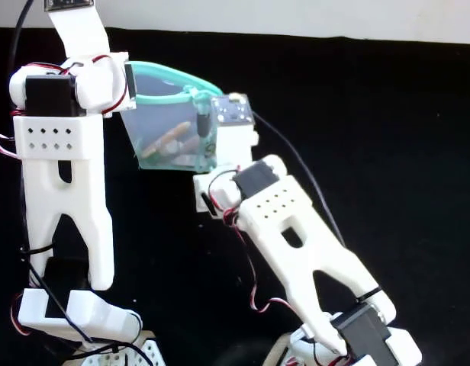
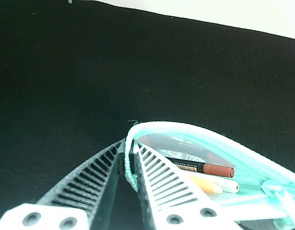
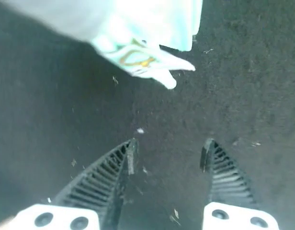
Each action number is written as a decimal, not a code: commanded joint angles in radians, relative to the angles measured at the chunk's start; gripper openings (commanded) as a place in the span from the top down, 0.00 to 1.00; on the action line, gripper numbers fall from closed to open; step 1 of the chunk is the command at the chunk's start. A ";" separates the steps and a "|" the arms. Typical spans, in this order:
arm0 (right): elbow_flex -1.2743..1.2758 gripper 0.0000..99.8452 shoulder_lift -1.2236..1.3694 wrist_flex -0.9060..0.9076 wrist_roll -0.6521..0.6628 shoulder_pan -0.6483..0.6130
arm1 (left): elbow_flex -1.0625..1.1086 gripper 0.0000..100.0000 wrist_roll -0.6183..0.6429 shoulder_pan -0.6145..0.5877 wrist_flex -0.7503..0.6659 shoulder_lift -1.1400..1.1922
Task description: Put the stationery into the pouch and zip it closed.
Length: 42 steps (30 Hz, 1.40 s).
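left wrist view: left gripper [image 2: 130, 144] pinching pouch [image 2: 219, 143] rim; right wrist view: right gripper [image 3: 169, 146] spread, off zipper pull [image 3: 138, 58]; may miss, spilling pens [image 2: 205, 169].

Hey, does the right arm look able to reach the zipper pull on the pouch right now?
Probably yes. The right tool is open, the zipper pull hangs ahead of it with nothing between, and the left tool holds the pouch up by its rim.

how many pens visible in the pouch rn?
3, all inside the pouch: a brown-capped marker, an orange pen next to it, a white pen beside that. More may be hidden deeper inside.
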 commanded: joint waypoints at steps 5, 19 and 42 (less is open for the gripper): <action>0.097 0.77 -0.127 -0.180 -0.098 -0.091 | 0.025 0.99 0.000 -0.001 0.002 0.010; 0.278 0.77 -0.159 -0.456 -0.110 -0.084 | 0.025 0.99 0.000 -0.001 0.005 0.012; 0.720 0.78 -0.545 -0.880 -0.107 -0.068 | 0.027 0.99 -0.002 -0.002 0.005 0.012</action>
